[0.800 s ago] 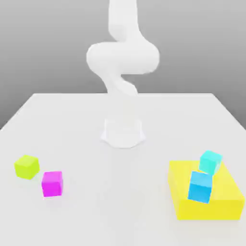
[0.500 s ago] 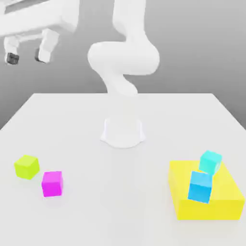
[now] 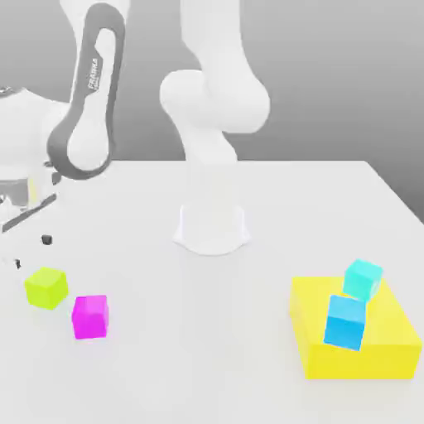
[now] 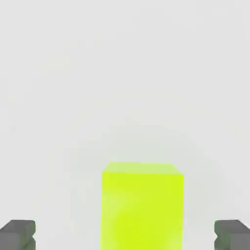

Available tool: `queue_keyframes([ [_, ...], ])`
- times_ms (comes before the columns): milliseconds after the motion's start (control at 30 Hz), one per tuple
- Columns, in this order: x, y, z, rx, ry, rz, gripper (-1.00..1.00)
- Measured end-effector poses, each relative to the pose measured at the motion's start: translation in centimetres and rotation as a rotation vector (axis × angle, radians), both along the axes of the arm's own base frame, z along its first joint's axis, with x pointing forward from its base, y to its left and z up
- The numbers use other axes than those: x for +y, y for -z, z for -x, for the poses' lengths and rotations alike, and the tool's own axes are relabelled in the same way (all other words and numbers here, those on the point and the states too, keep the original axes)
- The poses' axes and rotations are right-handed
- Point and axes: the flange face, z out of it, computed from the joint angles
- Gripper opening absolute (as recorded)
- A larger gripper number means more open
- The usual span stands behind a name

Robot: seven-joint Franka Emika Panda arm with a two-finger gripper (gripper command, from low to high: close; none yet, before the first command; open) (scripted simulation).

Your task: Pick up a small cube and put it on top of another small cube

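The small lime cube point(image 3: 45, 287) rests on the white table near the exterior view's left edge. The magenta cube point(image 3: 89, 316) sits just beside it, a little nearer the front and apart from it. My gripper point(image 3: 31, 251) hangs open just above the lime cube, dark fingertips point(image 3: 46, 240) spread and touching nothing. In the hand view the lime cube point(image 4: 141, 205) lies between the two grey pads point(image 4: 17, 233), with wide gaps on both sides.
A large flat yellow block point(image 3: 389, 348) lies at the exterior view's right with two cyan cubes point(image 3: 345, 321) on it. The arm's round white base point(image 3: 212, 228) stands mid-table behind the cubes. The table's edge point(image 3: 16, 207) runs close past the gripper.
The arm has swung down from high at the upper left to just above the lime cube. No cube has moved.
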Motion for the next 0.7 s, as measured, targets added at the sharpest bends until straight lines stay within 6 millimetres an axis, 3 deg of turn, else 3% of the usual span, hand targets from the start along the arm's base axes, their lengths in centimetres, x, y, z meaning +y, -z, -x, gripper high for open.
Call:
queue_keyframes([
  [100,0.1,3.0,0.1,0.003,0.004,-0.002,0.00],
  [133,0.2,4.0,0.2,0.003,0.005,-0.002,-1.00],
  [367,0.2,4.2,0.1,0.002,0.005,-0.001,-1.00],
  [567,0.2,-1.1,0.1,0.001,0.005,-0.002,-1.00],
  [700,2.1,-3.1,-2.0,-0.015,0.093,-0.010,-1.00],
])
